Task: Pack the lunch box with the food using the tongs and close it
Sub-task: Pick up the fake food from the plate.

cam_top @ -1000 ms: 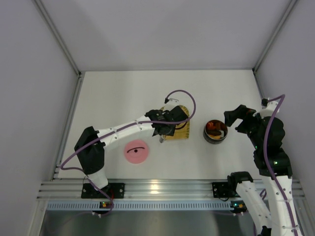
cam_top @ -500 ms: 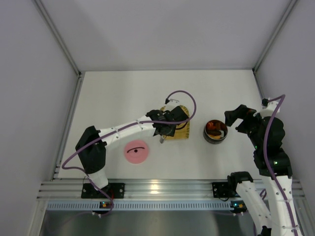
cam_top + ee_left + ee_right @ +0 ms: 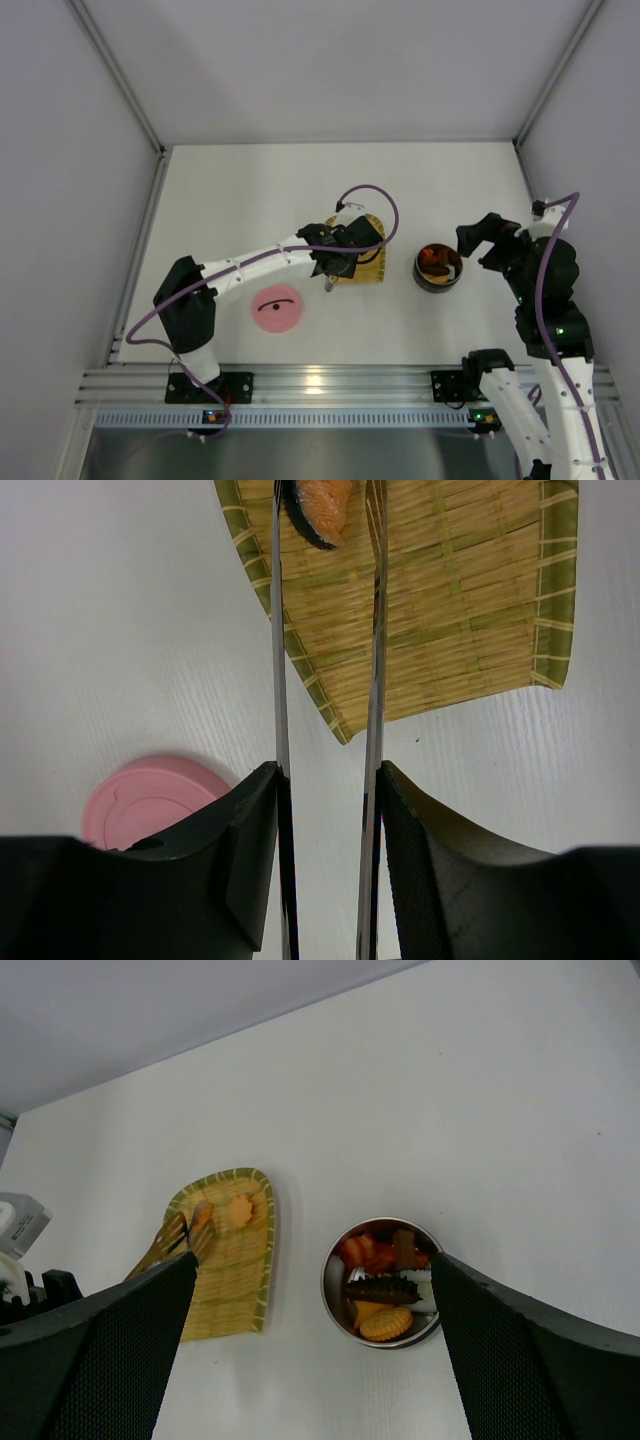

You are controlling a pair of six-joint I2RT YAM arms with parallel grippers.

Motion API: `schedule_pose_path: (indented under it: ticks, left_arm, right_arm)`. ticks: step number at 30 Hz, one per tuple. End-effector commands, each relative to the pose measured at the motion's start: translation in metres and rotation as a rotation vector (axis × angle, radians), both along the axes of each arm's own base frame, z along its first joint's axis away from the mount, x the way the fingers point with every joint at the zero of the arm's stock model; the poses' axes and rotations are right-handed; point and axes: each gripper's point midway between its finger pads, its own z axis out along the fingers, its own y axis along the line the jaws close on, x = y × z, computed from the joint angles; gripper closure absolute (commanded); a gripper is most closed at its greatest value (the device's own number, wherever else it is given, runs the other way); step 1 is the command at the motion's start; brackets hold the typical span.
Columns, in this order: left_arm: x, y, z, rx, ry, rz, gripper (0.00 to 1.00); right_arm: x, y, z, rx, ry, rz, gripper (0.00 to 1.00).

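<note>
A white counter [image 3: 250, 190] carries three things. A flat pink lid [image 3: 277, 308] lies toward the near edge, left of centre. A yellow woven tray [image 3: 372, 268] sits mid-counter, partly hidden, perhaps slightly angled. A round steel lunch box [image 3: 437, 287] stands nearer the right edge.

Tray [image 3: 450, 610] tan-yellow woven straw, green and yellow striped border; tongs [image 3: 375, 680] silver; salmon piece [image 3: 318, 508] orange with dark edge; lid [image 3: 277, 309] flat pink, thin black handle; lunch box [image 3: 326, 1280] shiny steel; food [image 3: 385, 1322] in it orange, red, dark brown, white; table [image 3: 250, 190] white; left arm [image 3: 250, 265] white, its cable [image 3: 370, 187] purple
</note>
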Motion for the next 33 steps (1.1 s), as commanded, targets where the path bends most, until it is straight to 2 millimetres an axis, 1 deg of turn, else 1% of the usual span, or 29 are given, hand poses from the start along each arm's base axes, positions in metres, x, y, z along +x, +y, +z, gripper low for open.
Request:
schedule_pose_path:
  ticks: [1,13,22,33]
  left_arm:
    - [0.003,-0.001,-0.002,0.004,-0.01,-0.005,0.52]
    - [0.005,0.004,-0.012,0.049,-0.007,0.002,0.52]
    - [0.006,0.004,-0.011,0.05,-0.01,0.003,0.52]
    - [0.006,0.006,-0.004,0.051,-0.024,0.004,0.62]
  right_arm:
    - [-0.002,-0.005,0.009,-0.015,-0.029,-0.019,0.01]
    - [-0.004,-0.006,0.009,-0.016,-0.028,-0.021,0.01]
    - [-0.004,-0.006,0.009,-0.014,-0.031,-0.021,0.0]
    - [-0.005,-0.005,0.009,-0.015,-0.031,-0.019,0.0]
